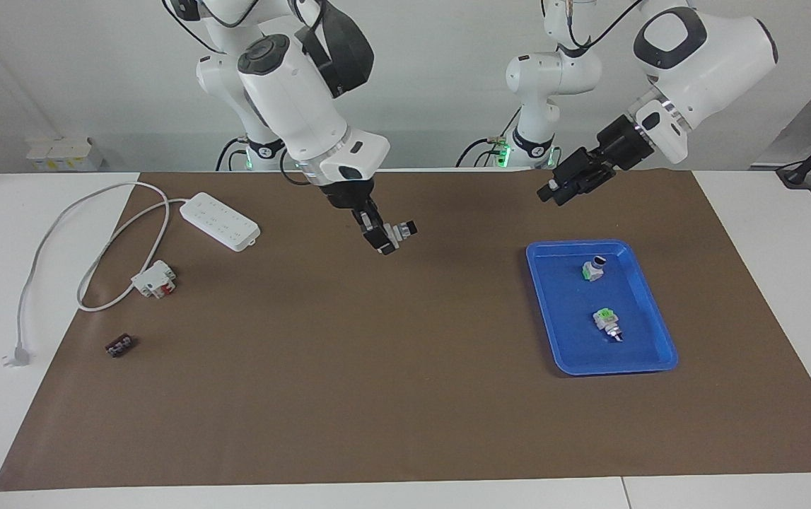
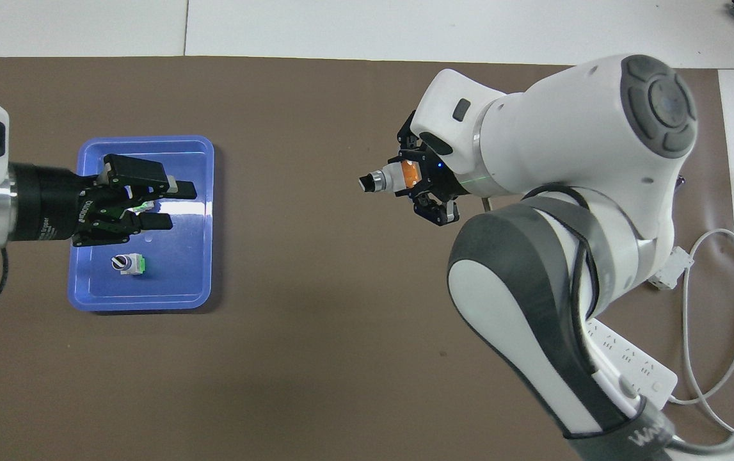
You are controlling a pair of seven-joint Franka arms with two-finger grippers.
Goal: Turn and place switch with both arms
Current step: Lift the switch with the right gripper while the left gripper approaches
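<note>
The switch (image 1: 402,229) hangs in the air over the middle of the brown mat, with my right gripper (image 1: 385,239) shut on its block end. In the overhead view the switch (image 2: 382,179) lies level, orange face up, its black knob pointing toward the left arm's end of the table. My left gripper (image 1: 550,194) stands raised in the air over the blue tray. From overhead the left gripper (image 2: 175,206) is open, with nothing held.
Two green-topped switches (image 1: 594,268) (image 1: 607,322) lie in the blue tray (image 2: 175,275). A white power strip (image 1: 221,220) with its cable, a white-and-red module (image 1: 155,278) and a small dark block (image 1: 119,346) lie toward the right arm's end.
</note>
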